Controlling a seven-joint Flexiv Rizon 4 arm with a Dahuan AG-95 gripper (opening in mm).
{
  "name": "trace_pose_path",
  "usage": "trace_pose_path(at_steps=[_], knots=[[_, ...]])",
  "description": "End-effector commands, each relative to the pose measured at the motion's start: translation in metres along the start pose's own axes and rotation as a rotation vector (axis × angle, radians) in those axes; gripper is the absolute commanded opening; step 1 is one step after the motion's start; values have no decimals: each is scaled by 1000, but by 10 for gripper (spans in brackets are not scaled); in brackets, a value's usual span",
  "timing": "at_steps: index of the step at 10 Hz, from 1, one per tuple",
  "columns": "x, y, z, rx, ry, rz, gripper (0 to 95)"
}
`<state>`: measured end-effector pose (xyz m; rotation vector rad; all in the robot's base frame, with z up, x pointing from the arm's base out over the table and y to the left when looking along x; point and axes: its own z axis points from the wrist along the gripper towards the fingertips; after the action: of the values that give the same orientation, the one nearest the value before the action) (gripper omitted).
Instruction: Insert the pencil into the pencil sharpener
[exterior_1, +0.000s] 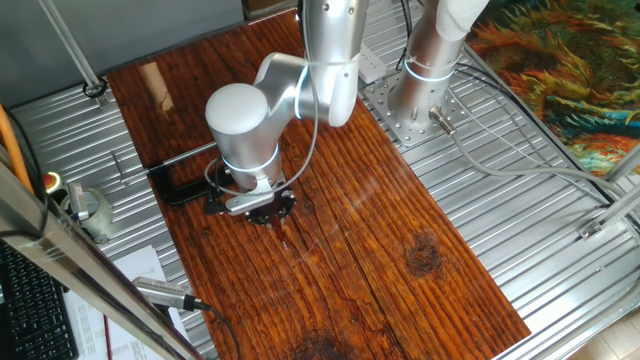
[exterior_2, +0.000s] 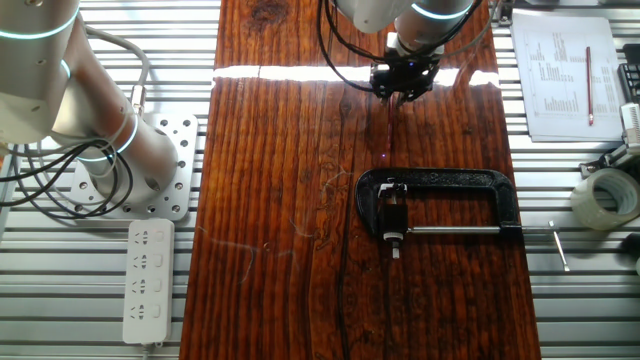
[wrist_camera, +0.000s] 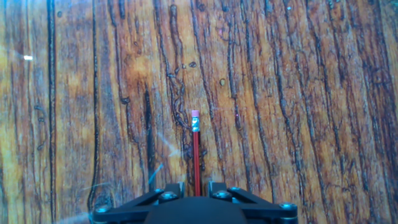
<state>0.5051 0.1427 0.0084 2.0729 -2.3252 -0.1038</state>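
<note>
Hand view: the gripper (wrist_camera: 196, 186) is closed on the pencil (wrist_camera: 196, 152), a thin red stick that projects straight out from between the two fingers, its pink eraser and metal band at the far tip, above the dark wooden surface (wrist_camera: 298, 93). The other fixed view: the gripper (exterior_2: 404, 82) hangs over the far part of the surface (exterior_2: 270, 200), the pencil (exterior_2: 389, 128) pointing down towards a black C-clamp (exterior_2: 440, 205) that lies flat nearby, its silver screw rod (exterior_2: 470, 232) extending sideways. The pencil's tip is apart from the clamp. One fixed view: the gripper (exterior_1: 262, 210) is just beside the clamp (exterior_1: 180, 183). The sharpener cannot be clearly distinguished.
</note>
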Motion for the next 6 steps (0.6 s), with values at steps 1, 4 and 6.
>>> trace_pose_path(at_steps=[1,4,6], knots=[[0,0,0,2,-2,-2,190],[0,0,0,2,-5,-1,0],[0,0,0,4,-6,0,0]])
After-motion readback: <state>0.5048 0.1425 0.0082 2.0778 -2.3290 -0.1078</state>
